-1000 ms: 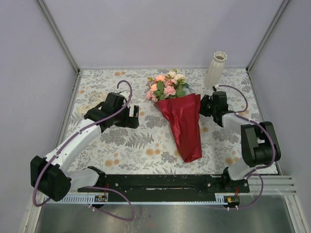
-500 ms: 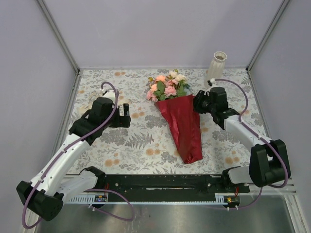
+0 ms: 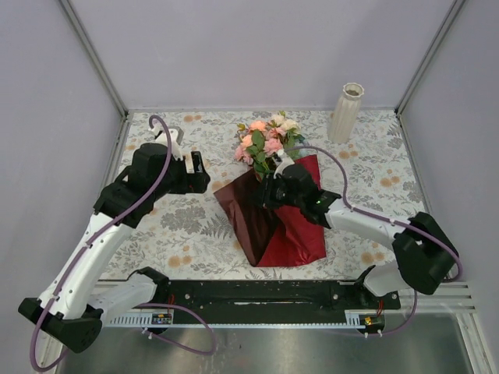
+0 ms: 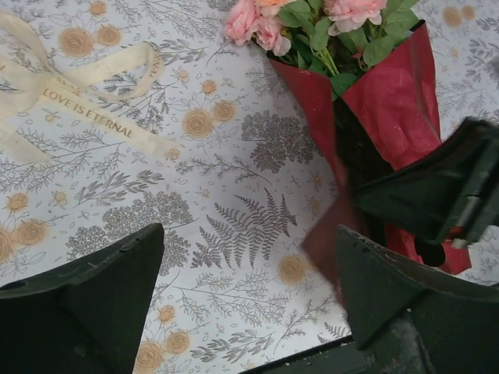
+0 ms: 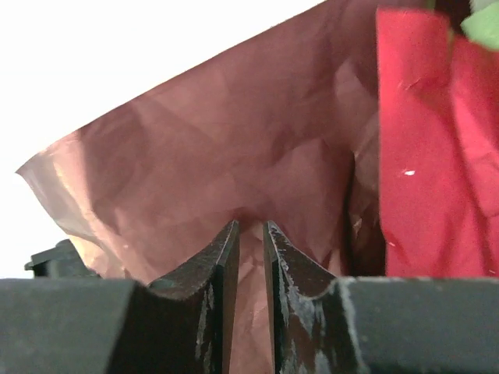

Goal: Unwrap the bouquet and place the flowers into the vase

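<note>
Since a second ago the right gripper [image 3: 271, 190] has swung left over the bouquet [image 3: 304, 234] and now pinches its maroon wrapping paper [image 5: 195, 156], one flap spread left. Its flowers [image 3: 267, 139] sit in the wrap, mid-table. One vase [image 3: 345, 111] stands upright far right. The left gripper [image 3: 198, 173] hovers far left, jaws wide, near one ribbon [image 4: 86, 78].

the bouquet [image 3: 284, 222] lies mid-desk [image 3: 195, 234], its flowers [image 3: 269, 139] toward the far edge. the vase [image 3: 345, 113] stands far right, well apart. a ribbon [image 4: 86, 82] lies left of the bouquet.
</note>
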